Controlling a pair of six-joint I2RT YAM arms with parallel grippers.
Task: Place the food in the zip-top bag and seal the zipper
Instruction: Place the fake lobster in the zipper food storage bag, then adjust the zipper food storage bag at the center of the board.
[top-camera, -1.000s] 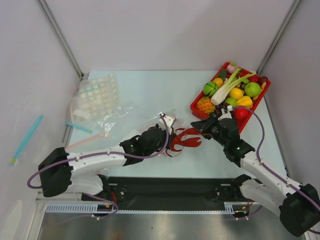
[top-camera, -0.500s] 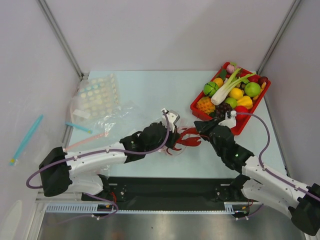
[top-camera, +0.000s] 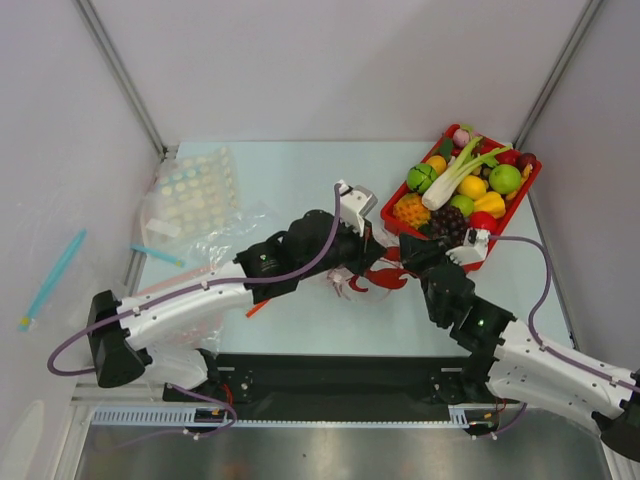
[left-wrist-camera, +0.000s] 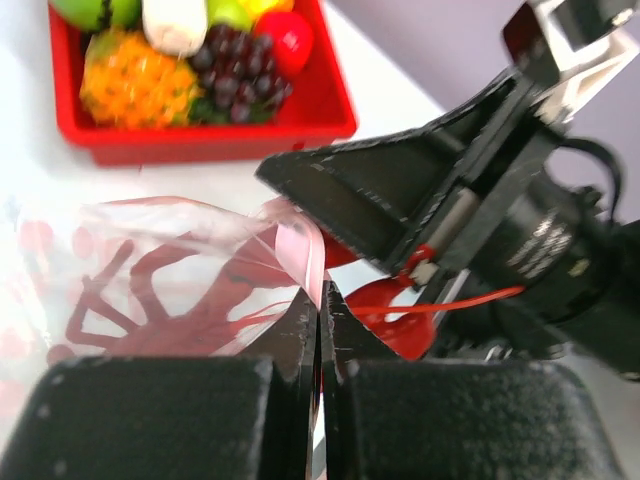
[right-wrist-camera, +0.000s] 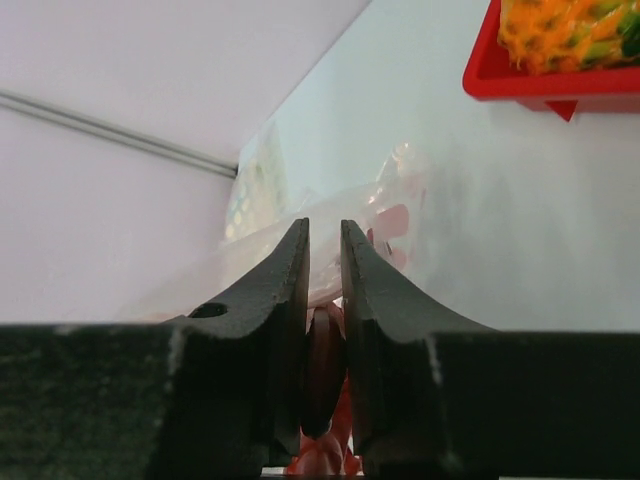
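Worktop (top-camera: 300, 180) centre: left tool (left-wrist-camera: 320, 300) pinches the zip-top bag (left-wrist-camera: 150, 270) lip; right tool's (right-wrist-camera: 323, 235) gripped crayfish (top-camera: 388, 281) could snag there, claws spread.

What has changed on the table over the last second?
The left gripper, shut on the bag at its pink zipper, carried that edge away from the bases and right, toward the red tray. The right gripper, shut on the crayfish, lifted it a little and barely shifted sideways. The tray and dotted bag stayed put.
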